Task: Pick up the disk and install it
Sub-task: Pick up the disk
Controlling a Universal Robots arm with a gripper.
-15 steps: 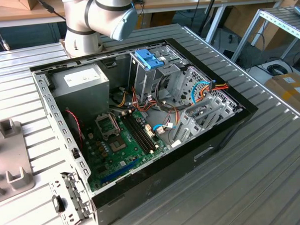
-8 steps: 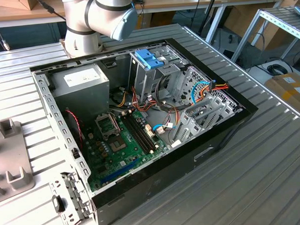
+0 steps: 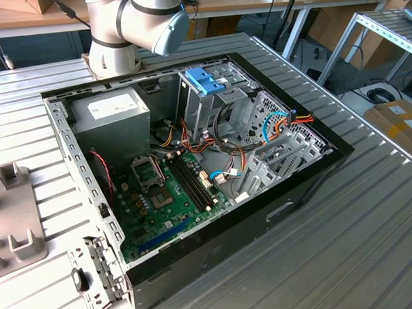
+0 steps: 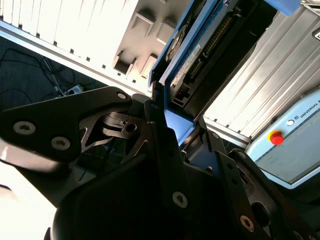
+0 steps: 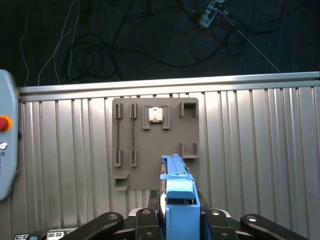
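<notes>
In both wrist views my gripper (image 5: 178,217) (image 4: 172,127) is shut on the disk (image 5: 176,182) (image 4: 192,55). The disk is a dark flat drive with a printed label and a light blue bracket along its edges, and it stands on edge between the black fingers (image 5: 150,220). In the first wrist view it hangs over a grey fixture plate (image 5: 155,150) on the ribbed table. In the exterior view the open computer case (image 3: 193,169) lies on the table, with a metal drive cage (image 3: 214,103) topped by a blue plastic handle (image 3: 204,81).
A grey power supply box (image 3: 112,112) and the green motherboard (image 3: 170,197) sit inside the case. The arm's base (image 3: 115,35) stands behind it. The fixture plate (image 3: 14,228) lies at the exterior view's left and holds a small chip (image 5: 156,115). A pendant with a red button (image 5: 4,123) lies beside the plate.
</notes>
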